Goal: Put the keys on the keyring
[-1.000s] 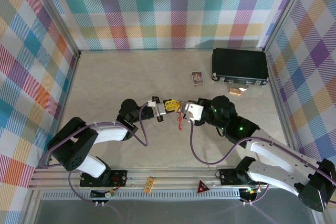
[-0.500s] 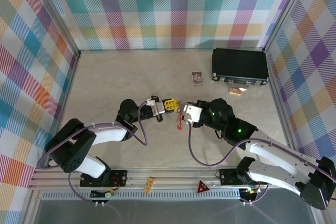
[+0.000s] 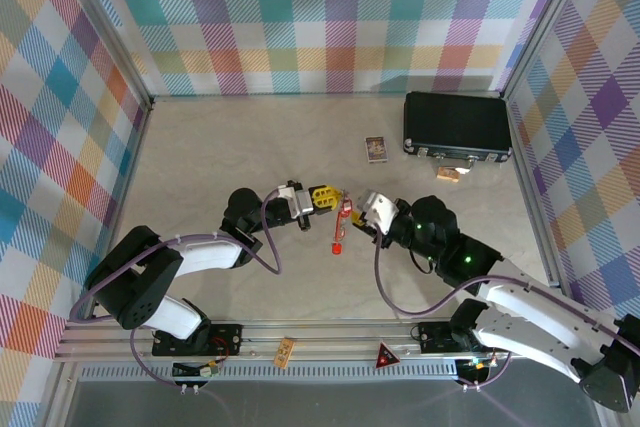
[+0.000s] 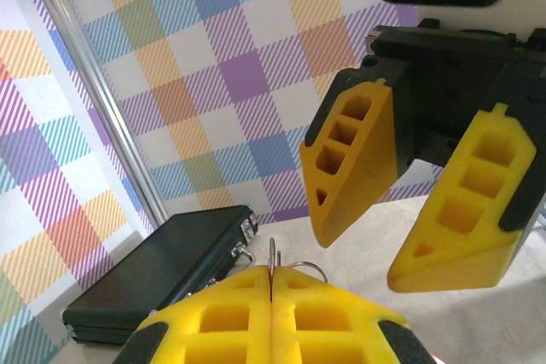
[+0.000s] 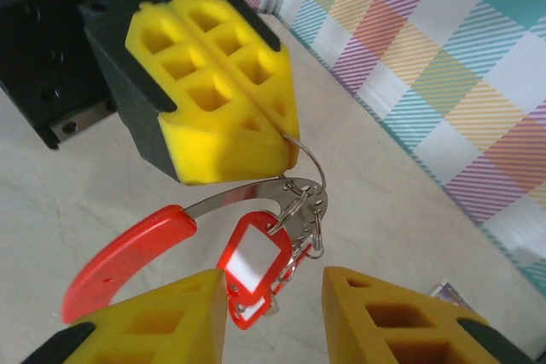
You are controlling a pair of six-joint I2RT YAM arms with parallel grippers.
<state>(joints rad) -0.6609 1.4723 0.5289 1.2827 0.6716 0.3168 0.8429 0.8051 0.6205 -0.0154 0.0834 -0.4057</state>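
Grippers facing tip to tip over the table, with the key bunch between them.

Left gripper (image 5: pixel 281 138): 2 yellow fingers pressed flat together, no gap, pinching the wire keyring (image 5: pixel 317 168) at their very tips. Everything else hangs from this 1 pinch.

Right gripper (image 4: pixel 375 253): jaws apart, clamping nothing. In the right wrist view its 2 fingers (image 5: pixel 162 326) stand either side of the bunch without pressing it. Whether 1 pad brushes the tag cannot be told.

Red-headed key (image 5: pixel 128 257): largest item on the ring. Its metal blade runs from the ring out to the red head, so its long axis lies across the right gripper's line of approach rather than along it.

Red key tag (image 5: pixel 250 263): smaller, with a pale centre, hanging just below the left fingertips and directly in the mouth of the right gripper, long axis tilted.

Judgement: the right gripper is the free and nearer hand, and the tag lies straight ahead of it. Any re-grip would likely call for closing across the tag's narrow width while the left holds the ring.
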